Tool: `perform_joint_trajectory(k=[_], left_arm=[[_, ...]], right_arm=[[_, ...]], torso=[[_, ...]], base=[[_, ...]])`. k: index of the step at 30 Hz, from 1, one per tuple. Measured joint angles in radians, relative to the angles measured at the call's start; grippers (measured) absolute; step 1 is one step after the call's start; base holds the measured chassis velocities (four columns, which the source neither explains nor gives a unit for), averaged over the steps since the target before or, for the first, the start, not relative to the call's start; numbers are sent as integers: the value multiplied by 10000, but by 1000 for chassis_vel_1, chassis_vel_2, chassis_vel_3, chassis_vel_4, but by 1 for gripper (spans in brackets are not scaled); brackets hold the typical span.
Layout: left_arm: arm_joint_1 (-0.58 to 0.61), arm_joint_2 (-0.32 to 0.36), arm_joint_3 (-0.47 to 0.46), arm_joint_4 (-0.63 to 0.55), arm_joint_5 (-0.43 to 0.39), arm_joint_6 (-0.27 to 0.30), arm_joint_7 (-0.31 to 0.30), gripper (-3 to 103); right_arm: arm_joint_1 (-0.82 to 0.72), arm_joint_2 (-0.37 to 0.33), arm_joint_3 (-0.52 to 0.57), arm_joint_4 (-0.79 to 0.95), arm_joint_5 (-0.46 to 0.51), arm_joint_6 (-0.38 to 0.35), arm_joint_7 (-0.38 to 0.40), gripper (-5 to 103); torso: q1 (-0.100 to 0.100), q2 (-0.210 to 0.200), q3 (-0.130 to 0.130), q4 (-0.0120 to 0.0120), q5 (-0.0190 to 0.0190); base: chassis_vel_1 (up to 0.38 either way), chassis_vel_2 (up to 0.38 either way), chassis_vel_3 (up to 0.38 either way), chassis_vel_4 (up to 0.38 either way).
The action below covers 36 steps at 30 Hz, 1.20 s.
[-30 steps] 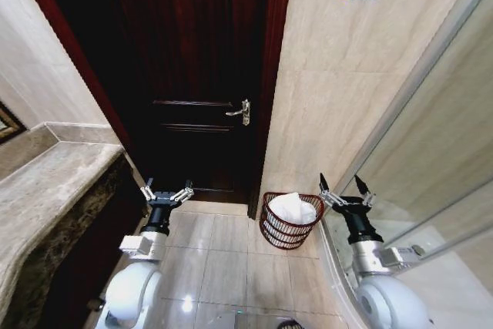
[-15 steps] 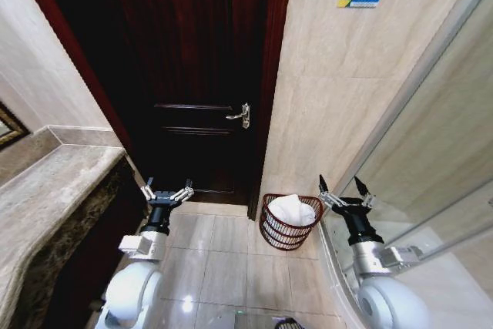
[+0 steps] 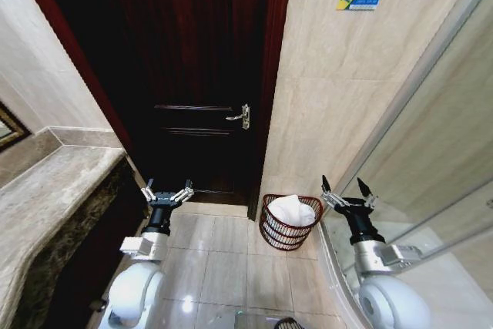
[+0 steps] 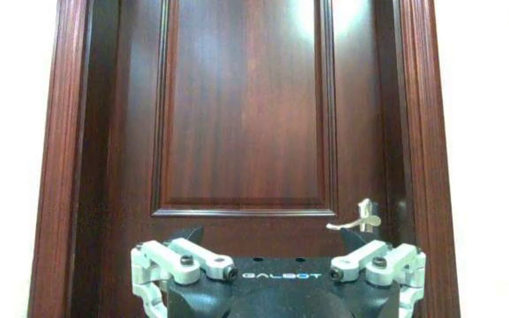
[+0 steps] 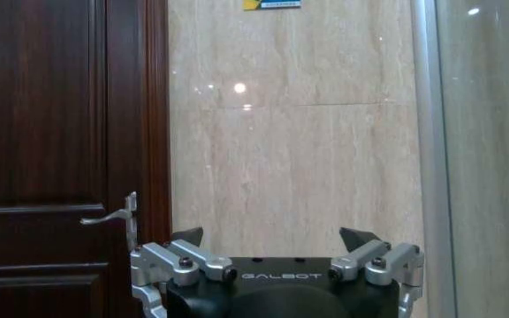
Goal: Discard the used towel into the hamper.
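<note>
Tiled floor by door, towel [image 3: 292, 209] in hamper [image 3: 287, 223] at 12 o'clock, left pincer [image 3: 166, 193] and right pincer [image 3: 347, 195] both released, empty.

Both arms were raised forward at matching height, the left tool [image 3: 166, 194] and the right tool [image 3: 347, 196] each empty with fingers spread wide.

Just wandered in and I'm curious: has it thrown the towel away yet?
It looks done: a white towel lies in the hamper by the door. The left pincer and right pincer are both open and empty, held above the floor. Nothing seems left.
</note>
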Motion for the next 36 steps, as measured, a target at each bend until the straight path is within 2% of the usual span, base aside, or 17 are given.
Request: perform_joint_trajectory(k=[13, 16, 18, 19, 21, 24, 26, 28, 36], left_arm=[[110, 58, 49, -175, 118, 131, -131, 100], [122, 49, 47, -192, 131, 134, -131, 100], [124, 49, 40, -215, 132, 137, -131, 100], [127, 51, 31, -240, 133, 137, -131, 100], [141, 44, 23, -256, 138, 139, -129, 100], [180, -5, 49, -266, 188, 131, -128, 100], [239, -56, 83, -265, 256, 100, -121, 100], [274, -80, 104, -269, 293, 70, -116, 100], [326, -113, 196, -277, 397, 5, -106, 100]], right_arm=[[-70, -33, -33, -155, -72, -62, 6, 100], [-61, -91, -39, -192, -70, -41, 1, 100], [-64, -133, -38, -211, -68, -28, -1, 100], [-73, -161, -37, -221, -65, -8, -3, 100], [-120, -208, -27, -221, -62, 34, -7, 100], [-191, -237, -17, -221, -56, 108, -11, 100], [-280, -259, 9, -214, -56, 168, -26, 100], [-340, -262, 35, -209, -54, 212, -36, 100], [-693, -163, 116, -147, -58, 476, -111, 100]], torso=[[-28, -48, -28, -1, 5], [-36, -51, -35, 3, -8], [-35, -57, -34, 0, 4], [-37, -60, -37, -1, 8], [-37, -64, -38, -3, -7], [-38, -70, -40, 0, 4], [-37, -74, -41, 2, -6], [-36, -80, -41, 1, 5], [-45, -83, -50, 0, -5]], base=[[118, -118, -118, 110], [203, -218, -190, 220], [223, -194, -204, 187], [171, -191, -202, 187], [173, -192, -177, 163], [173, -165, -170, 160], [143, -166, -156, 166], [154, -181, -159, 153], [171, -168, -168, 165]])
